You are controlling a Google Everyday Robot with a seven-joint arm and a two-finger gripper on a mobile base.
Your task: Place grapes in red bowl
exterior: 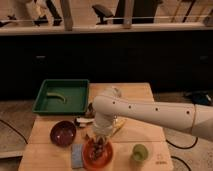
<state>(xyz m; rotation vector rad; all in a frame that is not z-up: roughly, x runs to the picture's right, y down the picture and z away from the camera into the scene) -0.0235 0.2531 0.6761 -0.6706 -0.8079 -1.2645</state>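
The red bowl (97,155) sits near the front edge of the wooden table (145,132). The dark grapes (98,148) are at the bowl's middle, right under my gripper (99,142). The gripper points straight down over the bowl, at the end of the white arm (150,114) that reaches in from the right. I cannot tell whether the grapes rest in the bowl or hang from the gripper.
A dark purple bowl (63,132) stands left of the red bowl. A green tray (75,102) at the back left holds a banana (56,95). A green cup (139,152) sits front right. A blue sponge (77,155) lies left of the red bowl.
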